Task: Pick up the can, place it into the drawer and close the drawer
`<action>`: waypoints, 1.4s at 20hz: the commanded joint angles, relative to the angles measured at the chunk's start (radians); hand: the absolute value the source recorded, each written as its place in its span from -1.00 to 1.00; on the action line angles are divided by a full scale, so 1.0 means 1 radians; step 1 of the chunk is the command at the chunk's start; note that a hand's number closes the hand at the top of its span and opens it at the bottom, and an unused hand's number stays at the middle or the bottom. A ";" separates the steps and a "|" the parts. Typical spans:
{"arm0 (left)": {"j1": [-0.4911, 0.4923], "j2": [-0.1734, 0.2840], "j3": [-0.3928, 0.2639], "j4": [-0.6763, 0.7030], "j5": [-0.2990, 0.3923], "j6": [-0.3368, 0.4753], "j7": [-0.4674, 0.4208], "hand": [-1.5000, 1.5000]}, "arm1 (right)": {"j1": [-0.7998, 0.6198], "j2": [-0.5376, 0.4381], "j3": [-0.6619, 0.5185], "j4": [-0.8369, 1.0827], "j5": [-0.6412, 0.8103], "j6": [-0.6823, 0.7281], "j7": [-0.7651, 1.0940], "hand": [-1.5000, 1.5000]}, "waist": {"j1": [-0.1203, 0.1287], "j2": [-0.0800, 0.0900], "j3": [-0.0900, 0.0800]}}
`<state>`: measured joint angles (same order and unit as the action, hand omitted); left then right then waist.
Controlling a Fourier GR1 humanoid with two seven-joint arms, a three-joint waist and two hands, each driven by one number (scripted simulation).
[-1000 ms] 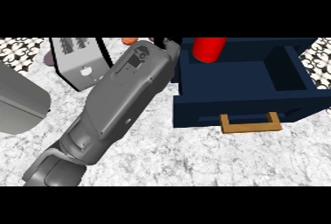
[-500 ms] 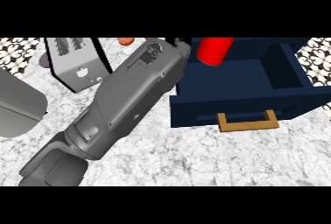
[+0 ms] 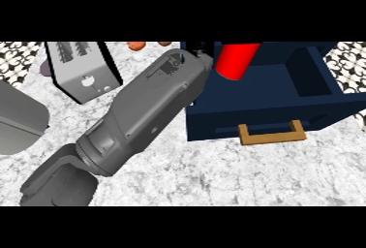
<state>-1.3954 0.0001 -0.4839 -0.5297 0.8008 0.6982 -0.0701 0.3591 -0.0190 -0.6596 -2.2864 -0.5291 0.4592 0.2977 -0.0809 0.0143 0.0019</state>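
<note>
Nearest you, the marble counter (image 3: 236,174) runs across. Your one visible grey forearm (image 3: 136,126) climbs from the lower left toward the far centre. Right of it sits the open navy drawer (image 3: 265,118), tan handle (image 3: 271,133) facing you. Far left stands a grey toaster (image 3: 82,68). The hand (image 3: 201,49) shows only as a black scrap at the forearm's far end; you cannot tell how its fingers sit. The red can (image 3: 237,59) hangs tilted just right of it, over the drawer's far interior.

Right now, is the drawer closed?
No. The drawer is pulled out from its cabinet, its blue inside shows, and the red can is above it, near its back.
</note>
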 commanded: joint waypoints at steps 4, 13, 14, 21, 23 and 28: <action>-0.009 0.000 -0.067 0.069 0.051 0.031 -0.025 -1.00 | -0.055 -0.054 -0.033 0.068 -0.008 -0.003 -0.010 -1.00 | 0.004 0.003 0.000; 0.023 0.000 -0.110 0.078 0.139 0.078 -0.096 -1.00 | -0.026 -0.012 0.014 -0.026 0.003 -0.012 0.033 -1.00 | -0.016 0.007 0.000; -0.001 0.000 -0.106 0.086 0.145 0.082 -0.093 -1.00 | -0.031 -0.013 -0.009 -0.008 0.000 -0.020 0.016 -1.00 | -0.015 0.006 0.000; -0.016 0.000 -0.103 0.087 0.204 0.081 -0.141 -1.00 | -0.062 -0.011 -0.005 -0.039 0.083 0.006 -0.050 -1.00 | -0.017 0.007 0.000; 0.001 0.000 -0.123 0.075 0.203 0.075 -0.141 -1.00 | -0.100 -0.078 -0.030 -0.075 0.168 0.027 -0.089 -1.00 | -0.006 0.007 0.000; -0.013 0.000 -0.125 0.049 0.223 0.062 -0.175 -1.00 | -0.122 -0.073 0.025 -0.125 0.276 0.075 -0.158 -1.00 | 0.015 0.002 -0.001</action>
<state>-1.3994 0.0000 -0.5996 -0.4651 1.0088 0.7699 -0.2328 0.2641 -0.0855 -0.6582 -2.3547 -0.3529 0.5151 0.1761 -0.0808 0.0187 0.0015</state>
